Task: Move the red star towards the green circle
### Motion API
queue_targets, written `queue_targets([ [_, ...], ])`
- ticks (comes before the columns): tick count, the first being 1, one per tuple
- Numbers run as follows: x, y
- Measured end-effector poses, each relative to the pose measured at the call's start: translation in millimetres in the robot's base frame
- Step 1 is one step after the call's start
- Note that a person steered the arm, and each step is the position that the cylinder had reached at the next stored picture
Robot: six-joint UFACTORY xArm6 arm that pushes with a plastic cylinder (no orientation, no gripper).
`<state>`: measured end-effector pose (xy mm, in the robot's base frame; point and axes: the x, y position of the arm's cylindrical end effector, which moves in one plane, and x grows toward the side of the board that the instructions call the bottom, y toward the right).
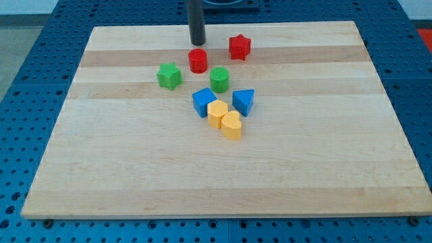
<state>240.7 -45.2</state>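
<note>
The wooden board [101, 162], pale with lengthwise grain bands, fills most of the view and rests on a blue perforated table [27, 101] that shows on every side of it.

The dark rod [196, 17] enters from the view's top, standing upright. My tip [197, 43] sits on the board near its top edge, slightly left of centre. The rod has no jaws and holds nothing; the tip touches no block.

All blocks lie in a loose cluster in the board's upper middle.

1. The red star [239, 46] lies to the view's right of my tip, at almost the same height in the view, with a clear strip of board between the two.
2. The green circle [219, 79], a short cylinder, lies below the red star and slightly to its left, apart from it.
3. The red cylinder [198, 61] stands just below my tip, near it but separate, and up-left of the green circle.
4. The green star [169, 75] lies to the view's left of the green circle.
5. The blue cube-like block [203, 101] and the blue wedge-like block [244, 102] sit below the green circle, one on each side.
6. The yellow hexagonal block [217, 113] and the yellow rounded block [231, 125] touch each other at the cluster's bottom, and the hexagonal one lies against the blue cube-like block.
</note>
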Motion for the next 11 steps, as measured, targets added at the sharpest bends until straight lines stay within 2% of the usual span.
queue_targets([
  [3, -3, 90],
  [5, -3, 118],
  [9, -8, 110],
  [11, 6, 106],
])
